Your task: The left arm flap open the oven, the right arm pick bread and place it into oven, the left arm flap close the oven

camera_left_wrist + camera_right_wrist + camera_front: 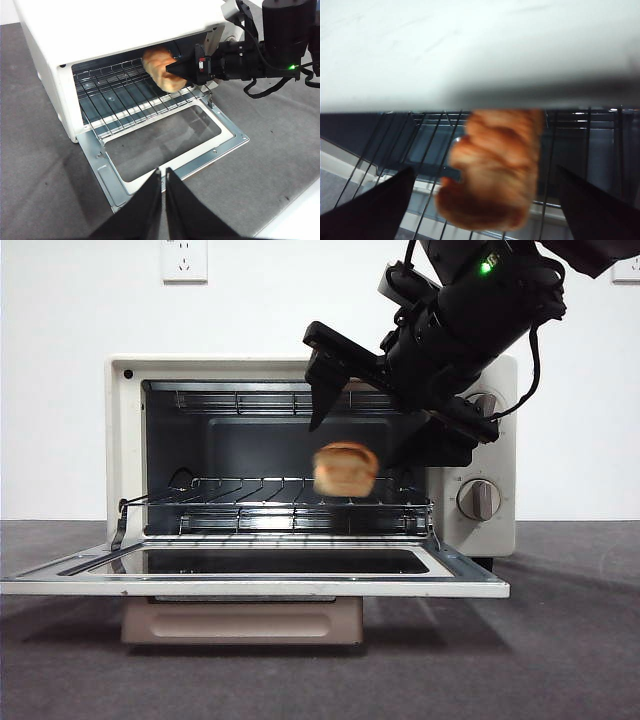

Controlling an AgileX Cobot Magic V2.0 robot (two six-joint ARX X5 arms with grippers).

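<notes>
With the oven [310, 475] door flapped down, the right end effector [385, 430] hangs spread at the mouth; the bread [345, 469], blurred, is just above the wire rack [300, 502], unpinched. Placing step; next: right arm withdraws, then the left end effector [163, 176], pressed together, lifts the door.

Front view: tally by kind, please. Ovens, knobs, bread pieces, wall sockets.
Cream-white boxy toaster oven: 1
Beige round knobs: 2
Golden-brown rounded bread piece: 1
White wall sockets: 2, one cut off at the corner
Total: 6
</notes>
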